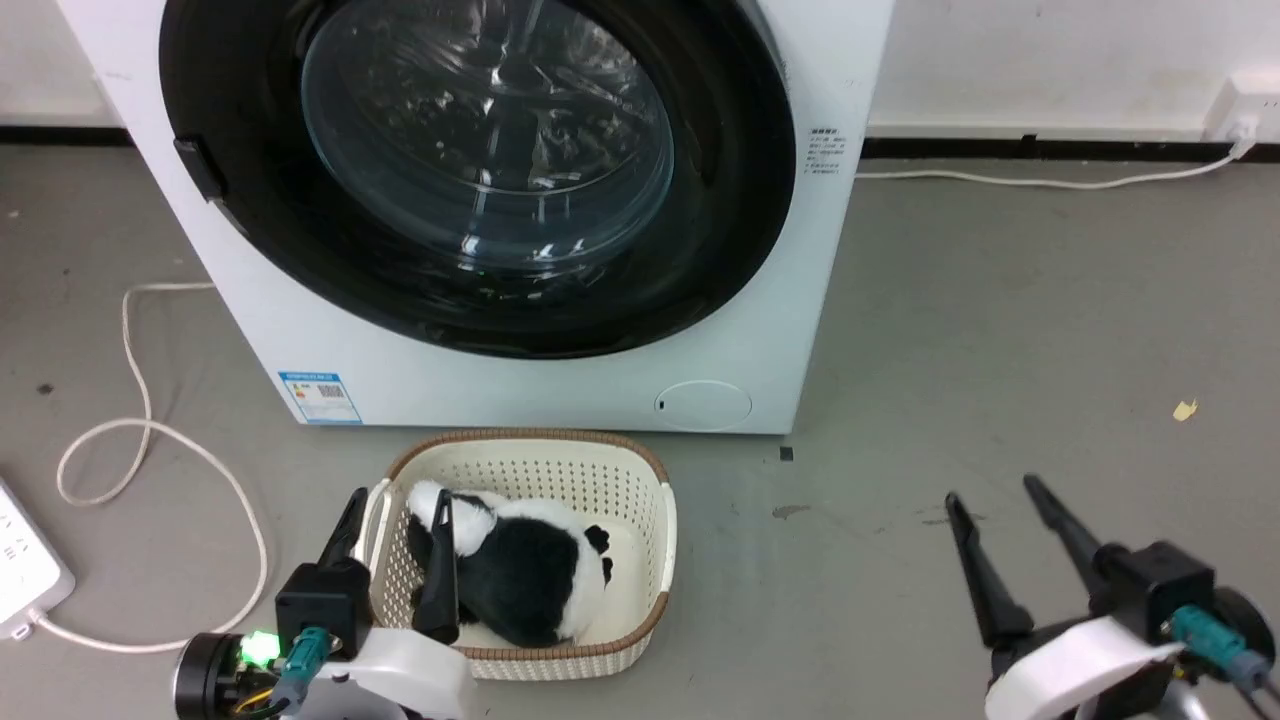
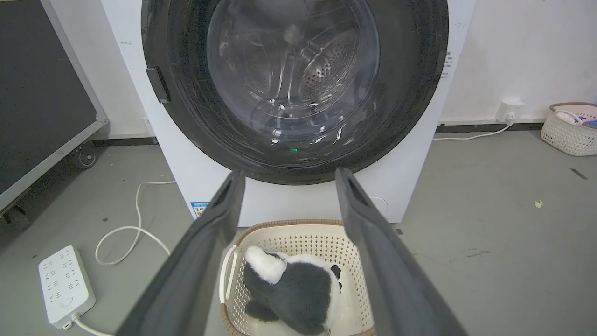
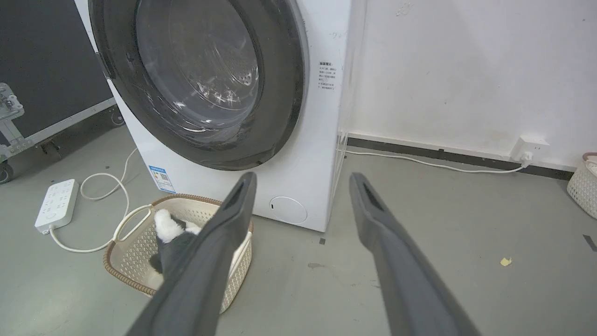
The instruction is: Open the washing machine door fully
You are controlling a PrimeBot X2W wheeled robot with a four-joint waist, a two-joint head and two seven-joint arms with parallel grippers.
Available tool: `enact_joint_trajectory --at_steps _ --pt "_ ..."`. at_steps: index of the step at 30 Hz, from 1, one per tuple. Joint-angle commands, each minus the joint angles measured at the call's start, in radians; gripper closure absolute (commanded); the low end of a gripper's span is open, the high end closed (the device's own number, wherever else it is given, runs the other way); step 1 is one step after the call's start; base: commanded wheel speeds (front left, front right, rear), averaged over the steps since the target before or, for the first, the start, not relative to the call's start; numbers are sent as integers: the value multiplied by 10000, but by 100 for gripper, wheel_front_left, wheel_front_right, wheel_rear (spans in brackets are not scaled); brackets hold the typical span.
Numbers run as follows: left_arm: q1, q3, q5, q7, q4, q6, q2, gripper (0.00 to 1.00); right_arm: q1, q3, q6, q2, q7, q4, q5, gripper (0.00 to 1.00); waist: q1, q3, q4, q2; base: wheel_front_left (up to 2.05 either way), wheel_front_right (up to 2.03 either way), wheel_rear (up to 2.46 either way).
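Note:
The washing machine door is a large glossy black disc with a clear glass bowl, lying flat and closed against the white machine; it also fills the top of the left wrist view and right wrist view. A dark handle tab sits on its left rim. My left gripper hangs open over the basket, well short of the door. My right gripper stands open above bare floor to the machine's right. Both hold nothing.
A cream basket with a black-and-white plush toy sits on the floor before the machine. A white power strip and looped cable lie left. A wheeled black case stands far left, another basket far right.

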Motion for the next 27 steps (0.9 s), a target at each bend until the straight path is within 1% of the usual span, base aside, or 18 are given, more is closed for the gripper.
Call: enact_joint_trajectory --at_steps 1,11,18,19,20,23,27 --pt "-136 -75 18 -103 -81 66 3 0 -281 -38 -2 -130 -100 -69 168 0 0 103 33 0 0 0 0" --pt "-414 -378 20 -312 -208 282 4 0 -1096 -294 -3 -474 -60 -195 1089 0 0 619 241 0 0 0 0" --pt "-544 -686 -31 -458 -314 511 4 0 -1782 -535 -3 -714 128 -274 1857 0 0 972 484 0 0 0 0" --pt "-567 -734 -35 -479 -327 540 4 0 -1888 -565 -3 -743 190 -279 1994 5 0 1028 523 0 0 0 0" --pt "-592 -780 -39 -500 -338 570 4 0 -2005 -610 -3 -752 257 -278 2165 23 0 1081 563 0 0 0 0" --pt "-664 -897 -56 -562 -376 665 4 0 -2373 -753 -4 -850 421 -264 2541 100 0 1235 677 0 0 0 0" --pt "-754 -1055 -78 -646 -428 793 5 0 -2925 -951 -4 -919 611 -148 3031 100 0 1431 809 0 0 0 0"
